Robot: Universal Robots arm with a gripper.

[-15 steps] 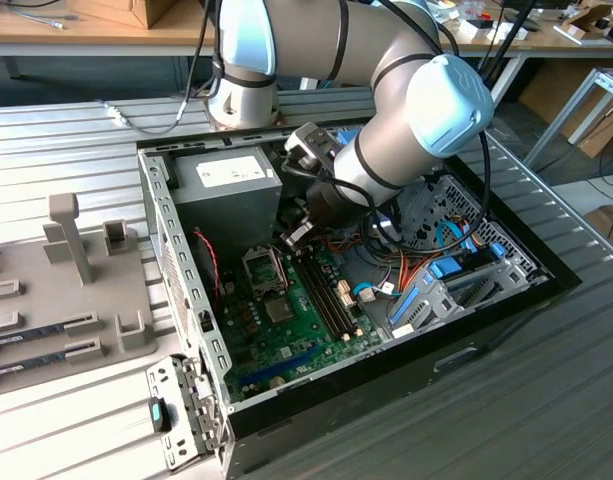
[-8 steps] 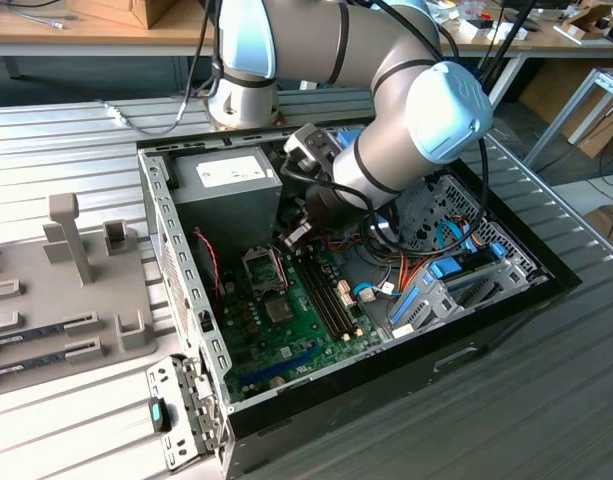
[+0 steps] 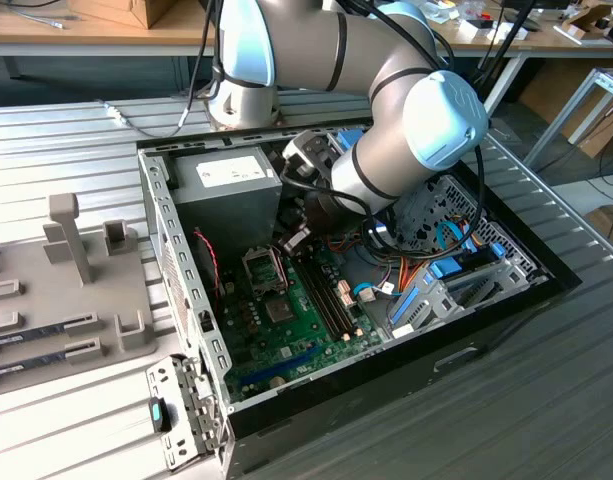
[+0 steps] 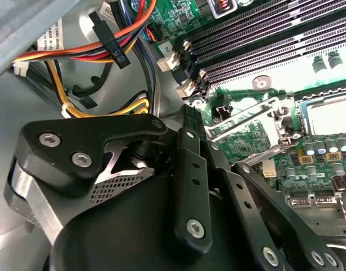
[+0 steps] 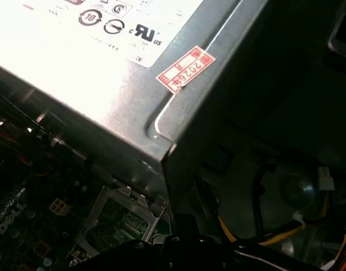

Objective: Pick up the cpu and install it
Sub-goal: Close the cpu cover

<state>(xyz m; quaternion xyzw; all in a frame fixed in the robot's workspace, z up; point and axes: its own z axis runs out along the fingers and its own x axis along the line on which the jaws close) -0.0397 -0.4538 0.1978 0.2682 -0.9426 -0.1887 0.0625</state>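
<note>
Reaching down into the open computer case [image 3: 181, 285], the arm [image 3: 426, 120] hides the middle of that case in the exterior view. Its pale wrist joint covers most of the gripper and the board area beneath it. The case lies on a slatted metal table [image 3: 546, 400]. Toward the exterior view's left the case holds a grey power supply [image 3: 226, 185]; the first wrist view cuts that box off, with one labelled corner close up. A green motherboard [image 3: 286, 340] covers the case floor, and a drive cage with blue tabs [image 3: 456, 285] takes the end at the exterior view's right. A grey tray [image 3: 86, 300] beside the case is cut off by the exterior view's left edge.

The gripper [image 4: 187, 152] hangs close to the power supply's corner, just beside the socket [image 4: 325, 121]. In the second wrist view its black linkages are seen from behind with their ends out of sight, but it is fully closed; I cannot tell whether it is holding anything.

Long memory slots [image 4: 274, 45] run past the socket, whose load plate [image 4: 246, 132] is swung open beside it. The cpu cannot be placed with certainty. Inside the socket's metal frame lies a pale square washed out by glare, and whether that is the chip's top or the bare socket bed cannot be told. Orange and yellow cables [image 4: 105, 51] loop near the case wall. A small dark chip [image 3: 279, 308] sits on the board near the socket.
</note>
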